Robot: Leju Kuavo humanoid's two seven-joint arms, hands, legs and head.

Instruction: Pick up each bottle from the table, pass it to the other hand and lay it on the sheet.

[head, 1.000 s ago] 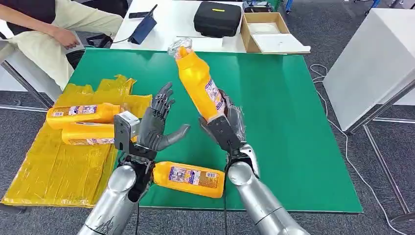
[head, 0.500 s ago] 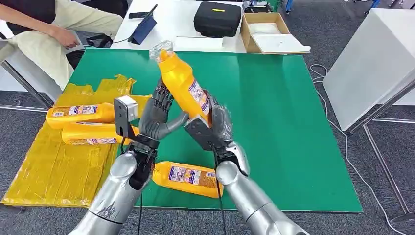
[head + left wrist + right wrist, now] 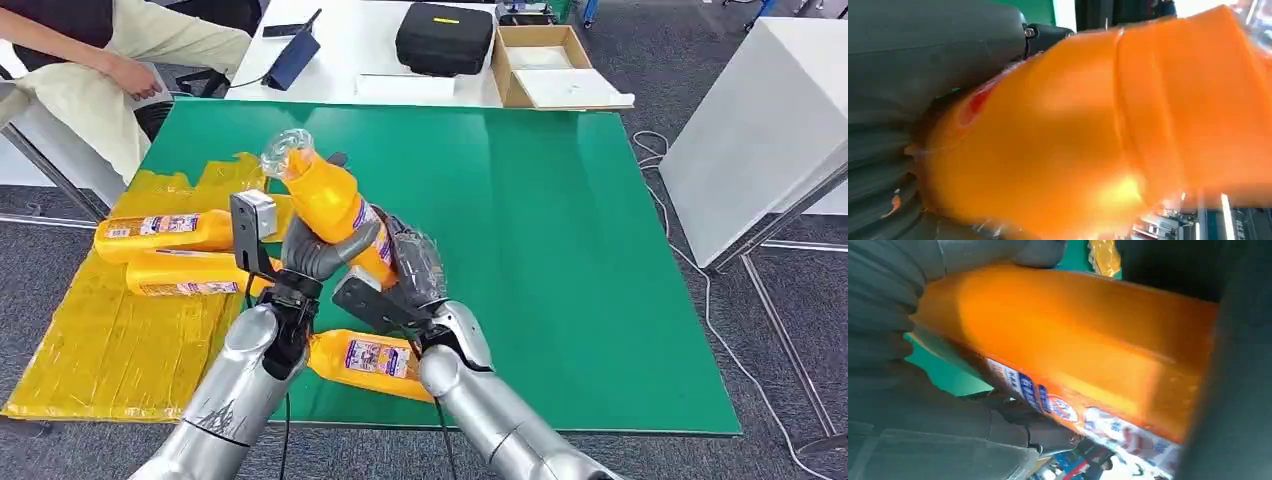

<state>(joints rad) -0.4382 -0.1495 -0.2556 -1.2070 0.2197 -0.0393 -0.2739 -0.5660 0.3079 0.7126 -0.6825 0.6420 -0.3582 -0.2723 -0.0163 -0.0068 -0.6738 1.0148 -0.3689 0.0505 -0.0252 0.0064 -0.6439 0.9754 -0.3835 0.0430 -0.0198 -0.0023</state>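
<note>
An orange bottle (image 3: 325, 200) with a clear cap is tilted up over the green table (image 3: 560, 250), cap toward the far left. My right hand (image 3: 400, 275) grips its lower end. My left hand (image 3: 315, 255) is open around its middle, thumb across the front and fingers behind. Up close, the bottle (image 3: 1098, 135) lies against the left hand's palm (image 3: 923, 60), and the labelled bottle (image 3: 1073, 345) sits in the right hand (image 3: 893, 315). Another orange bottle (image 3: 375, 362) lies on the table near the front edge. Two more bottles (image 3: 165, 232) (image 3: 185, 272) lie on the yellow sheet (image 3: 110, 350).
A person (image 3: 100, 60) sits at the far left corner. Behind the green table, a white table carries a black case (image 3: 445, 37), a cardboard box (image 3: 545, 65) and a dark tablet (image 3: 295, 55). A white cabinet (image 3: 770, 120) stands at the right.
My right hand has carried the bottle leftward and lower into my left hand, whose open fingers and thumb are now around it. The other bottles have not moved.
</note>
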